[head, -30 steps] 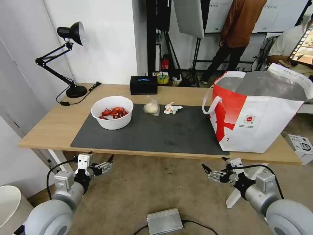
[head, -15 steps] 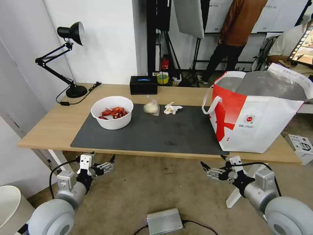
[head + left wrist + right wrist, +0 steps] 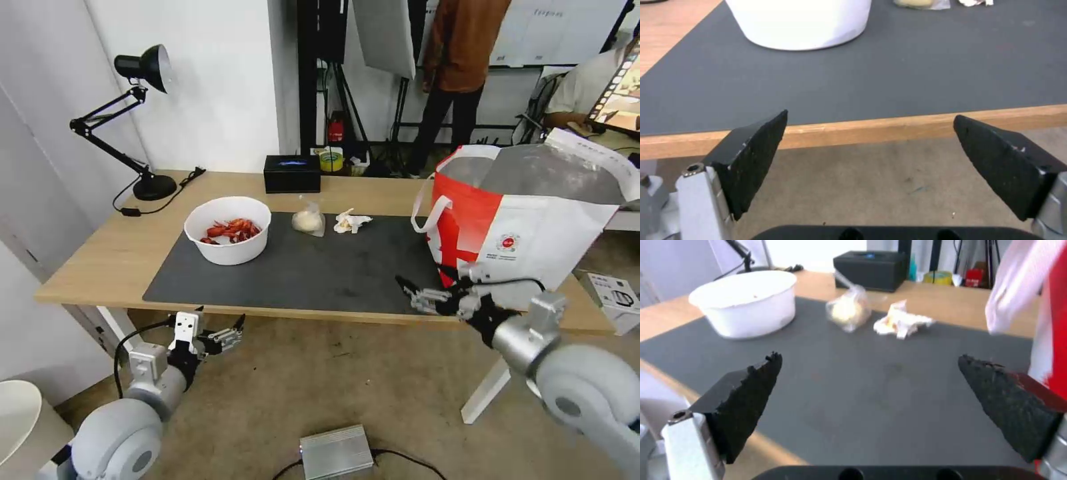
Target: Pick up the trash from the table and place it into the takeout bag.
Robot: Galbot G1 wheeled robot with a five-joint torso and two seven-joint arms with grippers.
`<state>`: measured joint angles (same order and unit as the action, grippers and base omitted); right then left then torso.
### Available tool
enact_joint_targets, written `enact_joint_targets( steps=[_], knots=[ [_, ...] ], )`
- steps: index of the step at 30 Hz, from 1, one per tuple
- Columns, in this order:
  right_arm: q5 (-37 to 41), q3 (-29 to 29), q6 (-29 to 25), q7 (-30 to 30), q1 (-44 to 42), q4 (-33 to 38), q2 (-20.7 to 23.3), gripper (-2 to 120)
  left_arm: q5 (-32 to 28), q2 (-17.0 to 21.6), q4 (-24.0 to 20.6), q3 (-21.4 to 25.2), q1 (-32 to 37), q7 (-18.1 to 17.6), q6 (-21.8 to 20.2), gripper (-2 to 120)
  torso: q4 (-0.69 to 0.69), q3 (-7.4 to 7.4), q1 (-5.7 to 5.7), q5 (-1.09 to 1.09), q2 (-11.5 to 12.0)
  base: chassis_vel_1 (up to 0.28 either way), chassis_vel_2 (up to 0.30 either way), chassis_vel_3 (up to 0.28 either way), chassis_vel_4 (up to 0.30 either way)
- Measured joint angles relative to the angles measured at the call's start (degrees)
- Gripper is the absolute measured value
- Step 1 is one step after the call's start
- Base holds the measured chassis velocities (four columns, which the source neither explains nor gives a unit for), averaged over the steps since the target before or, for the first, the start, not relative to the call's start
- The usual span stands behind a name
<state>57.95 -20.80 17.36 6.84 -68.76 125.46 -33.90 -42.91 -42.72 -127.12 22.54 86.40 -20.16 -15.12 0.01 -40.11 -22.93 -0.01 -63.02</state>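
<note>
On the table [image 3: 100, 260], a dark grey mat [image 3: 300, 273] carries the trash. A white bowl of red crayfish shells [image 3: 228, 230] stands at its left. A small clear bag with a whitish lump [image 3: 308, 220] and a crumpled white tissue [image 3: 352, 221] lie at its far edge. The white-and-red takeout bag [image 3: 527, 233] stands open at the right. My right gripper [image 3: 420, 285] is open over the mat's front right part, beside the takeout bag, with nothing between its fingers [image 3: 746, 396]. My left gripper [image 3: 221, 325] hangs open just in front of the table's front edge, in front of the bowl [image 3: 798, 23].
A black rectangular box [image 3: 291, 173] sits at the table's back, and a yellow tape roll [image 3: 332, 160] is behind the table. A black desk lamp [image 3: 143, 127] stands at the back left. A silver box [image 3: 337, 452] lies on the floor and a small white carton [image 3: 615, 297] sits at the right.
My right gripper has risen from in front of the table edge and moved forward over the mat's front right part. The left gripper has barely shifted.
</note>
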Motion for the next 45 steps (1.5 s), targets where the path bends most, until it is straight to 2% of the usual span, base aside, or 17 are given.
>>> enact_joint_targets(
  steps=[1, 3, 4, 6, 9, 10, 11, 13, 14, 16, 17, 21, 27, 34, 45],
  knots=[
    [0.0, 0.0, 0.0, 0.0, 0.0, 0.0, 0.0, 100, 0.0, 0.0, 0.0, 0.0, 0.0, 0.0, 0.0, 100, 0.00, 0.00, 0.00, 0.00, 0.0, 0.000, 0.000, 0.000, 0.000],
    [0.9, 7.4, 0.8, 1.0, 9.9, -4.0, -0.3, 100, 0.0, -0.2, -1.2, 0.2, 0.5, -1.2, -0.1, 100, 0.00, 0.00, 0.01, 0.01, 0.0, 0.000, 0.000, 0.000, 0.000],
    [0.9, 7.4, 0.8, 1.0, 9.9, -4.0, -0.3, 100, 0.0, -0.2, -1.2, 0.2, 0.5, -1.2, -0.1, 100, 0.00, 0.00, 0.01, 0.01, 0.0, 0.000, 0.000, 0.000, 0.000],
    [1.1, 11.6, 1.4, 1.8, 15.6, -6.6, -1.2, 100, -0.1, -0.3, -1.8, 0.4, 0.6, -1.6, -0.2, 100, 0.00, 0.00, 0.01, 0.02, 0.0, 0.000, 0.000, 0.000, 0.000],
    [1.1, 11.8, 1.4, 1.9, 15.9, -6.8, -1.3, 100, -0.1, -0.3, -1.9, 0.4, 0.6, -1.6, -0.2, 100, -0.01, 0.00, 0.00, 0.01, 0.0, 0.000, 0.000, 0.000, 0.000],
    [1.1, 16.7, 2.1, 3.0, 21.2, -9.7, -2.9, 100, -0.3, -0.4, -2.3, 0.7, 0.6, -2.0, -0.6, 100, 0.00, 0.00, 0.00, 0.00, 0.0, 0.000, 0.000, 0.000, 0.000],
    [1.0, 18.0, 2.2, 3.3, 22.5, -10.5, -3.4, 100, -0.4, -0.4, -2.5, 0.8, 0.6, -2.1, -0.6, 100, 0.00, 0.00, 0.00, 0.01, 0.0, 0.000, 0.000, 0.000, 0.000],
    [0.1, 24.3, 3.3, 5.7, 29.2, -14.2, -6.4, 100, -0.5, -0.5, -3.0, 1.3, 1.1, -2.3, -0.8, 100, -0.01, 0.00, 0.00, 0.01, 0.0, 0.000, 0.000, 0.000, 0.000],
    [0.1, 24.3, 3.3, 5.7, 29.2, -14.2, -6.4, 100, -0.5, -0.5, -3.0, 1.3, 1.1, -2.3, -0.8, 100, -0.01, 0.00, 0.00, 0.01, 0.0, 0.000, 0.000, 0.000, 0.000],
    [-0.3, 29.2, 5.5, 10.4, 35.0, -16.6, -9.1, 100, -0.5, -0.7, -3.2, 1.7, 1.4, -2.4, -0.8, 100, 0.00, 0.00, 0.00, -0.01, 0.0, 0.000, 0.000, 0.000, 0.000],
    [-0.3, 29.2, 5.5, 10.4, 35.0, -16.6, -9.1, 100, -0.5, -0.7, -3.2, 1.7, 1.4, -2.4, -0.8, 100, 0.00, 0.00, 0.00, -0.01, 0.0, 0.000, 0.000, 0.000, 0.000],
    [-0.2, 34.5, 9.5, 17.8, 41.9, -20.1, -13.2, 100, -0.5, -0.9, -3.2, 1.8, 1.5, -2.5, -0.9, 100, 0.00, 0.00, 0.00, 0.00, 0.0, 0.000, 0.000, 0.000, 0.000],
    [0.7, 37.2, 12.2, 21.8, 45.7, -24.0, -17.2, 100, -0.5, -1.0, -3.2, 2.0, 1.6, -2.5, -0.9, 100, -0.01, 0.00, 0.00, 0.00, 0.0, 0.000, 0.000, 0.000, 0.000],
    [2.1, 40.1, 13.8, 25.4, 50.9, -33.1, -24.5, 100, -0.5, -1.1, -3.0, 2.1, 1.6, -2.5, -0.9, 100, 0.00, 0.00, 0.00, 0.00, 0.0, 0.000, 0.000, 0.000, 0.000],
    [2.8, 40.3, 15.2, 26.6, 55.3, -42.9, -30.8, 100, -0.5, -1.4, -2.9, 1.9, 1.6, -2.6, -0.9, 100, -0.01, 0.01, 0.01, 0.00, 0.0, 0.000, 0.000, 0.000, 0.000]
  ],
)
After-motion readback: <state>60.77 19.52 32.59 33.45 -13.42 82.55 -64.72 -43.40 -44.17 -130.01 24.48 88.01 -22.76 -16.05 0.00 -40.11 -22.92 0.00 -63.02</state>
